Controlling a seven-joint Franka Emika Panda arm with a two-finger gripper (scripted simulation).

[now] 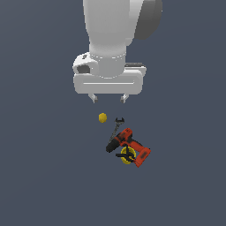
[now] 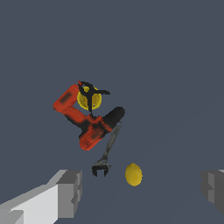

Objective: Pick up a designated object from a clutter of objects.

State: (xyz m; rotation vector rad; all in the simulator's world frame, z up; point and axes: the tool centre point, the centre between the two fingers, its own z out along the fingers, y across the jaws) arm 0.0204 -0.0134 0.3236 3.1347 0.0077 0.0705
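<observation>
- Lemon-like ball (image 1: 102, 117), small, plain yellow and nearly round with a faintly pointed end, is seen alone on the dark surface (image 1: 39, 176), toward the exterior view's left of the pile and apart from everything else.
- Gripper (image 1: 108, 99) is held above it with the jaws spread wide and nothing between them; the ball lies just below, slightly toward the exterior view's left finger, so a short sideways correction and a straight descent are judged to be needed.
- No real long axis is offered by the ball, so jaw orientation is judged to matter little.
- Thin dark tool (image 1: 117, 126), slender with a forked tip, is the nearest neighbour, close beside the ball but not touching it.
- Red-and-black power drill (image 1: 128, 145), blocky and matte, is seen beyond it.
- Yellow disc (image 1: 126, 158), with a black clamp (image 1: 127, 154) across it, is pressed against the drill.
</observation>
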